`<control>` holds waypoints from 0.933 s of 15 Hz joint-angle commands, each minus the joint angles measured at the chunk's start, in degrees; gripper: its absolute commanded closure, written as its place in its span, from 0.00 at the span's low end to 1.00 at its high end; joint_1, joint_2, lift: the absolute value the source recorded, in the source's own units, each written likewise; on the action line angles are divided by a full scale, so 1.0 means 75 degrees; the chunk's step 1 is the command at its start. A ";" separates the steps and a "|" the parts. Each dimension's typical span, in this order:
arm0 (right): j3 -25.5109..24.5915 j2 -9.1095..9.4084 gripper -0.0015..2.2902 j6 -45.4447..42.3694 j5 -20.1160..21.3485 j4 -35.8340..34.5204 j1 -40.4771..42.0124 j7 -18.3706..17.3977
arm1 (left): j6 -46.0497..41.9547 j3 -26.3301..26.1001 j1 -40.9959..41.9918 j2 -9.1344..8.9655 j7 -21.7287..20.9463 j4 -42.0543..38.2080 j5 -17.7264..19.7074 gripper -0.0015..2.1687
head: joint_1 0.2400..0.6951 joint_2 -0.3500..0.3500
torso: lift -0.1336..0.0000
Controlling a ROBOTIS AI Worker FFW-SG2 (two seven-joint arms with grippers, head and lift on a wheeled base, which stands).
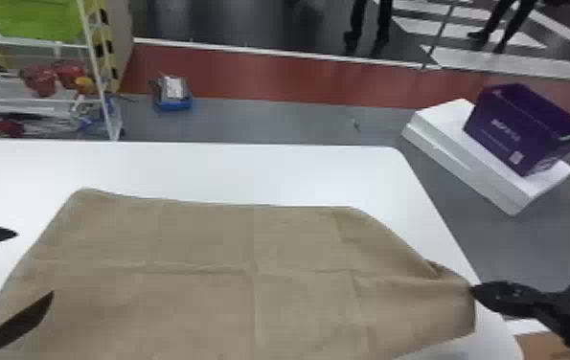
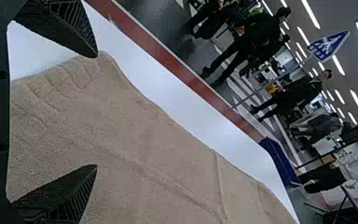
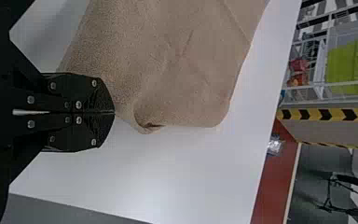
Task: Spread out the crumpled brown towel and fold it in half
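The brown towel (image 1: 231, 268) lies spread over the white table, mostly flat with crease lines, its right side bunched into a small fold. At its left edge my left gripper (image 1: 34, 263) stands open, one finger over the table and one over the cloth. In the left wrist view the left gripper (image 2: 97, 111) has the towel (image 2: 135, 135) between and beyond its parted fingers. My right gripper (image 1: 474, 288) is shut on the towel's right edge. The right wrist view has the right gripper (image 3: 113, 112) with its fingers together at the edge of the towel (image 3: 186, 79).
The white table (image 1: 231, 167) extends beyond the towel's far edge. Past its right edge, a purple bin (image 1: 513, 129) rests on a white box (image 1: 451, 148) on the floor. A wire shelf (image 1: 34, 100) with a green basket (image 1: 34, 19) stands behind on the left.
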 commanded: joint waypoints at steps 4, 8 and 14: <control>0.0008 0.0054 0.09 -0.0113 -0.0258 0.0204 -0.0166 0.0072 | 0.0001 -0.0014 -0.0020 -0.0011 0.0000 0.0016 -0.0030 0.02 | 1.00 0.11 | 0.08; 0.0336 0.0054 0.09 0.0895 -0.0492 0.0590 -0.0857 -0.0808 | -0.0092 0.0022 0.0015 0.0012 0.0000 0.0063 -0.0006 0.02 | 1.00 0.15 | 0.08; 0.1367 0.0113 0.09 0.1410 -0.0059 0.1493 -0.1959 -0.1793 | -0.0233 0.0010 0.0026 0.0001 0.0000 0.0051 -0.0006 0.02 | 1.00 0.16 | 0.08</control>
